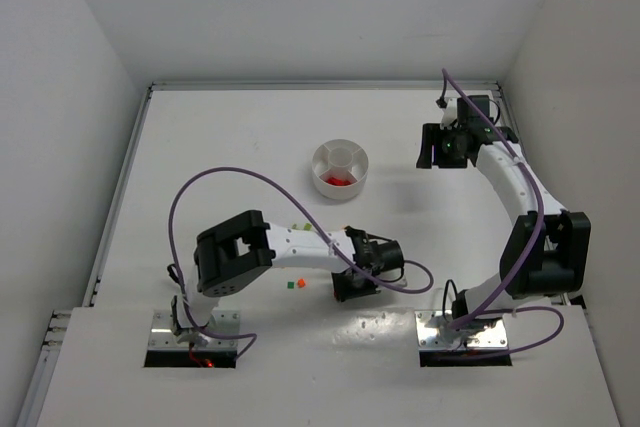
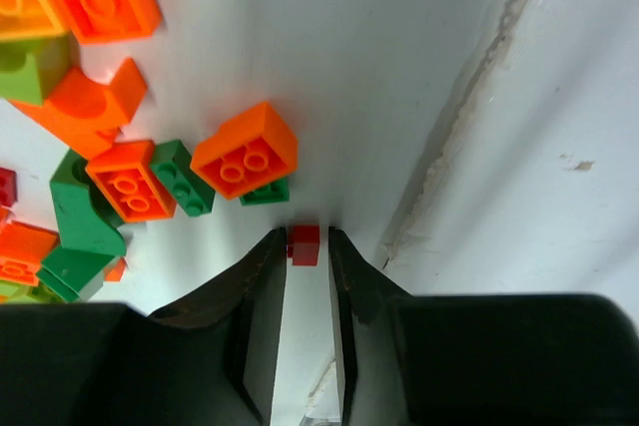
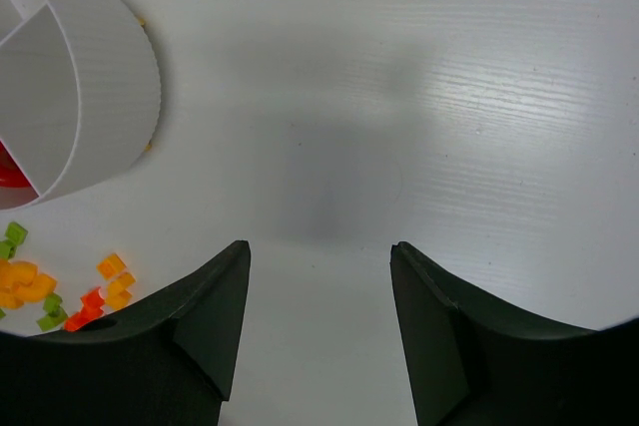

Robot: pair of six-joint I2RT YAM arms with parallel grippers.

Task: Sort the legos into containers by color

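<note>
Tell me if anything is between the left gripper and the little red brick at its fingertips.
Nothing visible. The red brick lies right at the mouth of the left gripper, with one finger on each side. The nearest pieces, a green brick and an orange brick, sit beyond it, clear of the gap.

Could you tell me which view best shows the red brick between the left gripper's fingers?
The left wrist view: the red brick sits close up between the left gripper's fingertips. In the top view the gripper hides it. The right wrist view shows only distant bricks, none identifiable as it.
</note>
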